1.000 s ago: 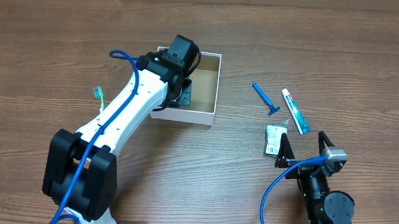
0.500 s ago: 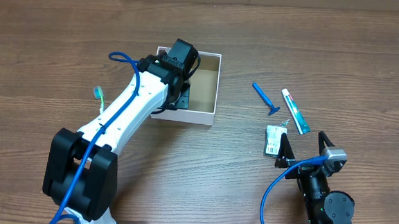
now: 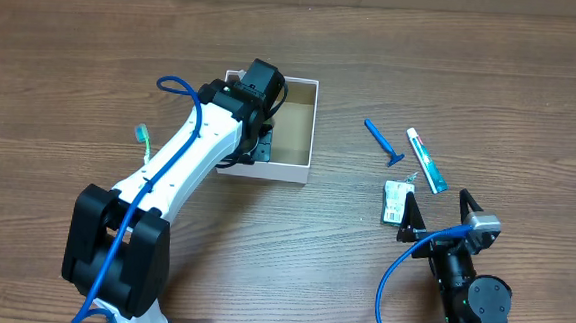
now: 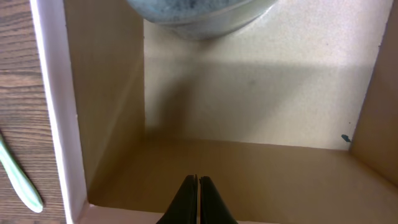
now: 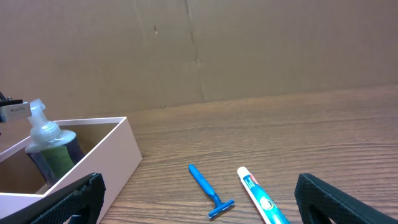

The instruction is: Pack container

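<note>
The container (image 3: 298, 122) is a white-walled box with a brown inside, left of the table's middle. My left gripper (image 3: 261, 142) is low inside it, by its front wall. In the left wrist view its fingers (image 4: 198, 200) are shut on nothing above the brown floor (image 4: 261, 174). A small clear bottle of green liquid (image 5: 52, 149) stands in the container (image 5: 99, 163); its rounded body shows at the top of the left wrist view (image 4: 199, 15). My right gripper (image 3: 437, 209) is open and empty at the front right (image 5: 205, 198).
A blue razor (image 3: 382, 142) (image 5: 208, 190), a toothpaste tube (image 3: 426, 160) (image 5: 261, 198) and a small flat packet (image 3: 396, 201) lie right of the container. A green toothbrush (image 3: 144, 141) (image 4: 18, 180) lies on the wood left of it.
My left gripper has drawn back a little toward the container's front wall, and more of the brown floor shows. The right arm has not moved.
</note>
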`<state>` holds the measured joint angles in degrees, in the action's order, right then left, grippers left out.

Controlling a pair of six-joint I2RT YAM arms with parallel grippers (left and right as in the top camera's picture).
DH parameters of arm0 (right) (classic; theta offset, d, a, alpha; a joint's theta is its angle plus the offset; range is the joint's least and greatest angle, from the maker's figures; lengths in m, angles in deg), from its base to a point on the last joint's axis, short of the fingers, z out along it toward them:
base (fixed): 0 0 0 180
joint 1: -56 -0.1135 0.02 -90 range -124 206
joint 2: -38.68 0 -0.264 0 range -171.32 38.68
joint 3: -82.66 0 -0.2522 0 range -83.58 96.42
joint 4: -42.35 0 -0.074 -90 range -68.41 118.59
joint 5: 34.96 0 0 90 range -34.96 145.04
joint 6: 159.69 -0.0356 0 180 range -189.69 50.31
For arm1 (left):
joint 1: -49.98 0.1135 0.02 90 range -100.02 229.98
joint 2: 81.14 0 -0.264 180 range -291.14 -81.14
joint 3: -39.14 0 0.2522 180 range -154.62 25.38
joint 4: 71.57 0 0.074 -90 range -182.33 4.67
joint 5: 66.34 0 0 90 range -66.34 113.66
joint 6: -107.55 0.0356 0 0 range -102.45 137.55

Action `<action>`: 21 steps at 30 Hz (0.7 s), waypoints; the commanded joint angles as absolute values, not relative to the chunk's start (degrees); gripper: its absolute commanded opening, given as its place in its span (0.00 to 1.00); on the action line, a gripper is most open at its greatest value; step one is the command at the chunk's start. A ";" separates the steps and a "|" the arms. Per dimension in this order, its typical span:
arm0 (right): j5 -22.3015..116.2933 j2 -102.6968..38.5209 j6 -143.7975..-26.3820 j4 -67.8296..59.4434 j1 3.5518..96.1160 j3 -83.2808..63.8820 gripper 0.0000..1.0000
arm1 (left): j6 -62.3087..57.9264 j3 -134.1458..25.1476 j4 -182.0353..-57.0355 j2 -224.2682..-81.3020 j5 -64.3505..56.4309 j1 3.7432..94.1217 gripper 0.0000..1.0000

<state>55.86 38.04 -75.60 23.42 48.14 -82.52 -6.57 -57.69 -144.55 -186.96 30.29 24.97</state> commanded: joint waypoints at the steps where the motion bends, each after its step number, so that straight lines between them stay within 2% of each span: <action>1: 55.75 38.41 -75.23 23.75 48.58 -83.11 1.00 | -7.80 -57.06 -145.12 -187.75 27.06 24.73 0.04; 21: 55.75 38.41 -75.23 23.77 48.58 -83.11 1.00 | -8.89 -57.08 -147.15 -187.05 25.57 22.26 0.04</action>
